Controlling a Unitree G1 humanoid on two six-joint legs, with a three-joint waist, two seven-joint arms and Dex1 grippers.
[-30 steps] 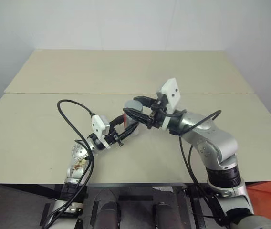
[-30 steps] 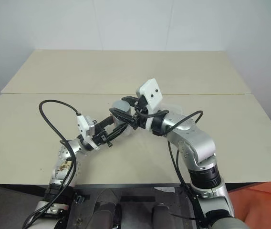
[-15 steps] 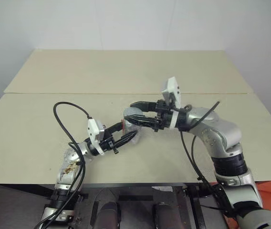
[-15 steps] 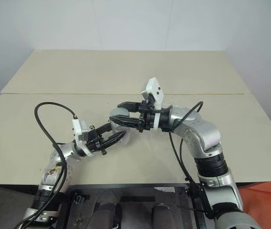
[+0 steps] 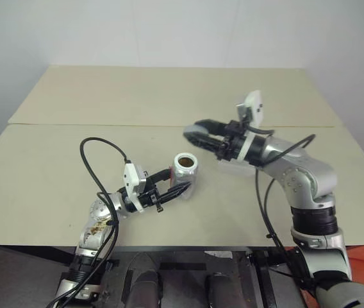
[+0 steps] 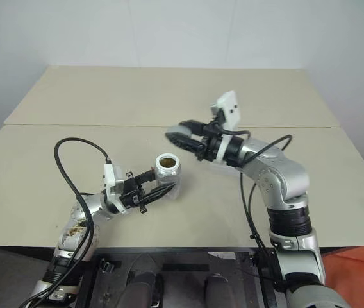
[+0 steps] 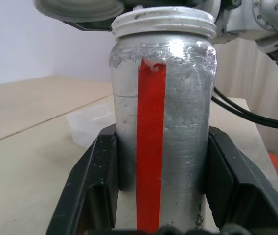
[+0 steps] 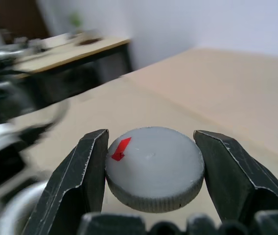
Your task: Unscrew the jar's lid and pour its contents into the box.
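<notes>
Two tools gripping, left tool (image 7: 161, 196) holding open jar (image 7: 162, 122), right tool (image 8: 151, 171) clamping red-marked lid (image 8: 153, 166), left wrist view catching box (image 7: 91, 125).

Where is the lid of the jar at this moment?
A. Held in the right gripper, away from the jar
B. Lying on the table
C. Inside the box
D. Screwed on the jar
A: the right gripper clamps the lid, and the jar stands open in the left gripper.

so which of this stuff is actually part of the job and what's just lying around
Part of the job:
- jar, open, in the left hand
- lid, in the right hand
- box

Lying about:
- nothing loose on the table
</notes>
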